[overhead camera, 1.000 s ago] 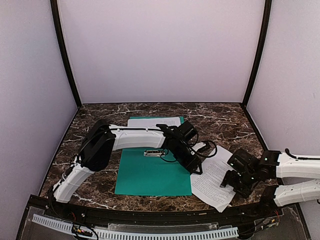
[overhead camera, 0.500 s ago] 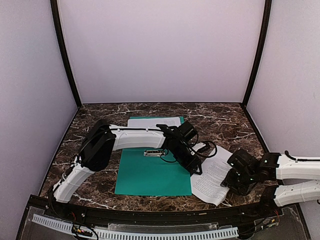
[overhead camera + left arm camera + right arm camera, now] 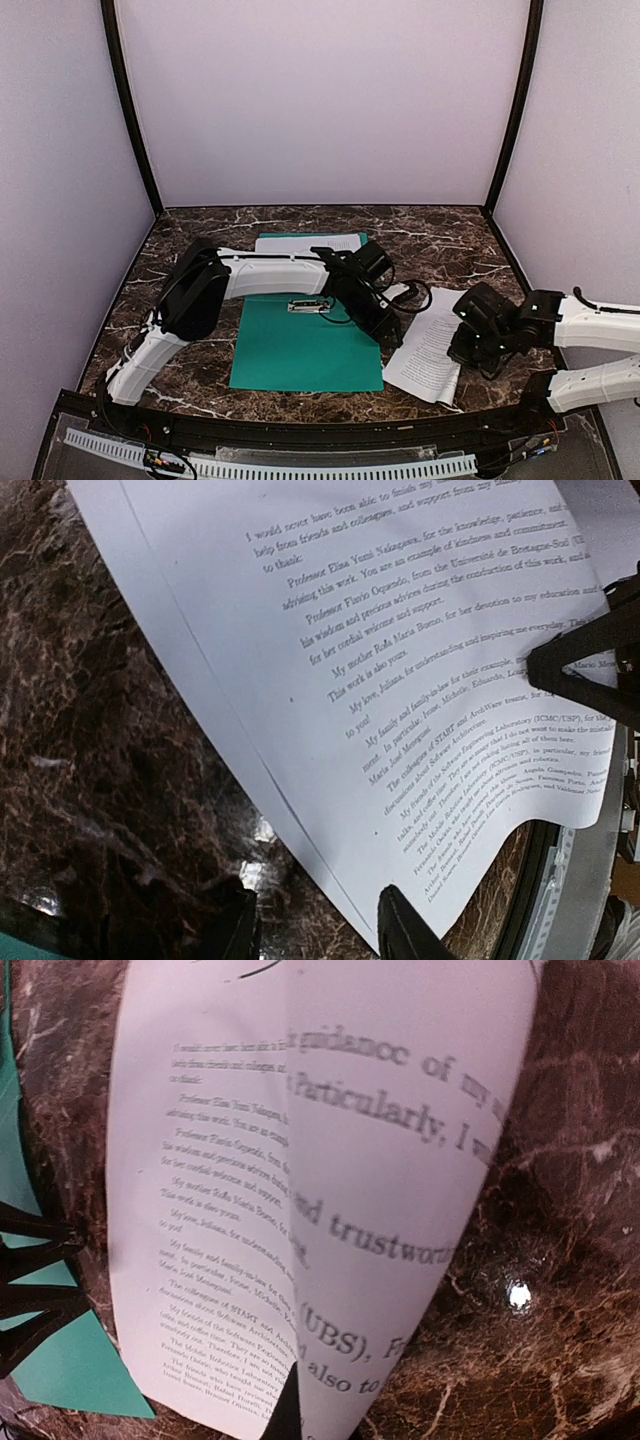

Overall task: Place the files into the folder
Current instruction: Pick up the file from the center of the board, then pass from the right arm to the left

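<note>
The teal-green folder (image 3: pixel 305 350) lies flat mid-table with its metal clip (image 3: pixel 308 306) near its far end. To its right lie the files (image 3: pixel 425 345), white printed sheets stacked askew. My right gripper (image 3: pixel 460 352) is shut on the files' right edge (image 3: pixel 290 1415) and holds it off the marble, so the paper bends up on that side. My left gripper (image 3: pixel 387 328) hangs open over the files' left edge (image 3: pixel 320 930). One finger (image 3: pixel 410 930) is over the paper (image 3: pixel 400 660), the other over bare marble.
A further white printed sheet (image 3: pixel 310 243) lies just inside the folder's far edge. The table (image 3: pixel 200 225) is dark marble, walled in by lilac panels. The folder's corner (image 3: pixel 60 1360) shows at the left of the right wrist view, beside the left gripper's black fingers (image 3: pixel 30 1260).
My right gripper has shut on the files' right edge and moved toward the far side and up, so the paper now curls off the table. The left arm has barely moved.
</note>
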You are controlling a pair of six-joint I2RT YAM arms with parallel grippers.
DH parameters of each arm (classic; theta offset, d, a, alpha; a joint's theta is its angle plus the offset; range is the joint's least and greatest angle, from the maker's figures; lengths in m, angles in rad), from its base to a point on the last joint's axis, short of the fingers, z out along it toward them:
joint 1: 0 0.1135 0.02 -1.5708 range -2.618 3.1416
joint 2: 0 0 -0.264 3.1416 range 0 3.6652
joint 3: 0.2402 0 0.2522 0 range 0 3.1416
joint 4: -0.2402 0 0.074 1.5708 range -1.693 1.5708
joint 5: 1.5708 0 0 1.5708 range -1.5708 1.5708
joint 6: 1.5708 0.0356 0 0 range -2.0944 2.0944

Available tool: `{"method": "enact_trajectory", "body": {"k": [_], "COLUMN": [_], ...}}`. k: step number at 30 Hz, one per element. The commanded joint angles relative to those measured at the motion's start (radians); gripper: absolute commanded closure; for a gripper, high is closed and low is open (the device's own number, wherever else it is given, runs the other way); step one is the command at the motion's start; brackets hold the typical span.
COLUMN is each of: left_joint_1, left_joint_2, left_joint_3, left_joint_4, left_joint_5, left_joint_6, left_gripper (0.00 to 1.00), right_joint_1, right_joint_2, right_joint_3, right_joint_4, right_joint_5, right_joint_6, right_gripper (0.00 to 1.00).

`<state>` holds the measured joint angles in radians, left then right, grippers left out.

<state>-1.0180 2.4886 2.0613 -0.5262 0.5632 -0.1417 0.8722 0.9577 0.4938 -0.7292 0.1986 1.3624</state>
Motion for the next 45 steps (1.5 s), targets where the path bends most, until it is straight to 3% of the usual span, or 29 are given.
{"method": "enact_trajectory", "body": {"k": [1, 10, 18, 21, 26, 28, 34, 45], "left_joint_1": [0.04, 0.161, 0.298, 0.344, 0.4, 0.431, 0.453, 0.452], "left_joint_2": [-0.134, -0.413, -0.671, -0.752, -0.875, -0.902, -0.93, -0.872], "left_joint_3": [-0.052, -0.308, -0.524, -0.62, -0.77, -0.836, -1.016, -1.147], "left_joint_4": [-0.025, 0.21, 0.27, 0.289, 0.334, 0.396, 0.681, 1.092], "left_joint_5": [-0.027, -0.02, -0.086, -0.08, -0.031, 0.053, 0.24, 0.345], "left_joint_6": [0.025, -0.046, -0.056, -0.047, -0.054, -0.118, -0.333, -0.561], "left_gripper": [0.6, 0.52, 0.47, 0.38, 0.26, 0.24, 0.21, 0.2], "right_joint_1": [-0.016, -0.037, -0.038, -0.036, -0.035, -0.035, -0.035, -0.035], "right_joint_2": [0.005, 0.048, 0.104, 0.131, 0.173, 0.196, 0.226, 0.248], "right_joint_3": [0.101, 0.324, 0.46, 0.481, 0.472, 0.474, 0.446, 0.432], "right_joint_4": [-0.082, -0.019, 0.179, 0.245, 0.371, 0.392, 0.488, 0.549], "right_joint_5": [0.087, 0.092, -0.178, -0.308, -0.494, -0.518, -0.551, -0.578], "right_joint_6": [-0.118, -0.559, -0.857, -0.912, -0.944, -0.948, -0.904, -0.873], "right_gripper": [1.0, 1.0, 1.0, 1.0, 1.0, 1.0, 1.0, 1.0]}}
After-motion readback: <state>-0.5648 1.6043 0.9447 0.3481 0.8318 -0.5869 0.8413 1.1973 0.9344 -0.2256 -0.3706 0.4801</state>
